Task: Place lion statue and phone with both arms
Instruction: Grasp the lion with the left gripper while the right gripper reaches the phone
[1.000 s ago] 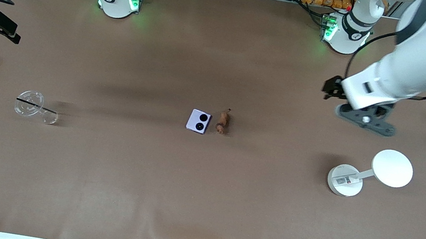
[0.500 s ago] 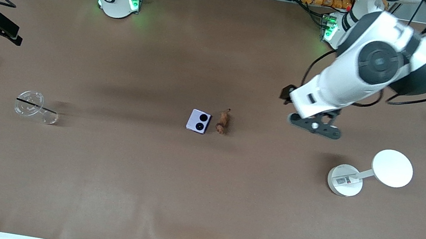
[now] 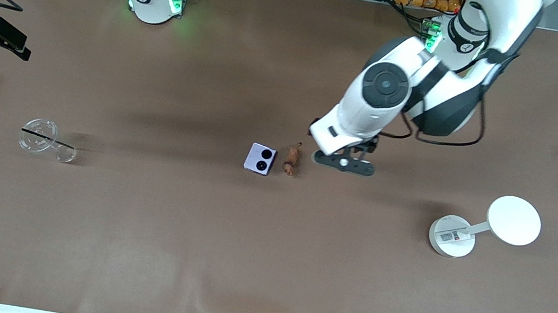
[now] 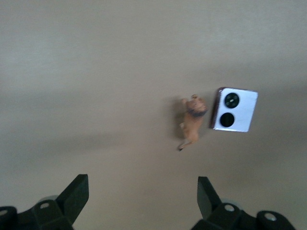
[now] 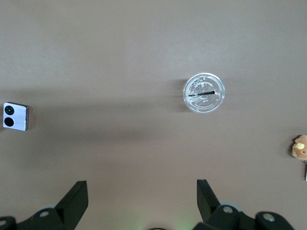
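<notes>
You have the right gripper [image 5: 141, 203] waiting, spread wide and empty, high over the right arm's end of the bench [image 3: 183, 254]. At mid-bench the phone [image 3: 260, 159], a pale lavender square with two black camera circles, lies flat just beside the lion statue [image 3: 291, 159], which sits toward the left arm's end of it. The statue is tiny, slender, orange-brown, its long axis running from the bases toward the front camera. Your left gripper [image 3: 343, 163], wide open and holding nothing, hovers just past the statue toward its own end, clearly the nearer arm.
</notes>
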Controlling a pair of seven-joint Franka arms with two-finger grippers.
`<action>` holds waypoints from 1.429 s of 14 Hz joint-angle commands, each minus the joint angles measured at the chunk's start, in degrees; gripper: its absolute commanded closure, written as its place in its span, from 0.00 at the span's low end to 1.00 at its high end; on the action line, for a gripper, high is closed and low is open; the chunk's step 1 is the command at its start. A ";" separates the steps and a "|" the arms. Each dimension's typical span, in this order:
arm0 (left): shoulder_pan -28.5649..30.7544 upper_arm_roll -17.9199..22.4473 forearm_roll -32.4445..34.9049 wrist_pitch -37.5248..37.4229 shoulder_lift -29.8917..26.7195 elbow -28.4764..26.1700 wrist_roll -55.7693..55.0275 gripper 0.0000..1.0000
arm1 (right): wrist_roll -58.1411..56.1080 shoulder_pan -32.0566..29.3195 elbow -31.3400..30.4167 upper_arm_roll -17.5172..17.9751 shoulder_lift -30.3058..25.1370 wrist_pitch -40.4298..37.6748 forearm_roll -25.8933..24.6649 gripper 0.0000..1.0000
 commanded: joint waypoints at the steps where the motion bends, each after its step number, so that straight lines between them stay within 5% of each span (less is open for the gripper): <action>1: -2.88 0.10 3.98 5.76 4.92 1.27 -6.29 0.00 | -0.27 0.35 0.24 -0.19 0.96 -0.09 0.17 0.00; 6: -6.32 0.54 10.94 16.48 13.89 1.97 -16.34 0.02 | -0.18 0.35 -0.73 -0.19 1.05 0.18 0.17 0.00; 12: -7.64 0.89 12.52 21.86 16.89 1.97 -16.25 0.14 | 9.03 5.17 -2.22 -0.01 1.31 0.09 0.17 0.00; 18: -8.08 0.89 15.86 21.95 18.73 1.79 -16.43 0.35 | 19.76 11.15 -3.10 0.07 2.37 0.79 0.17 0.00; 20: -7.99 0.89 15.87 21.95 18.82 1.79 -16.43 0.51 | 23.62 13.08 -3.10 0.34 2.81 1.67 0.17 0.00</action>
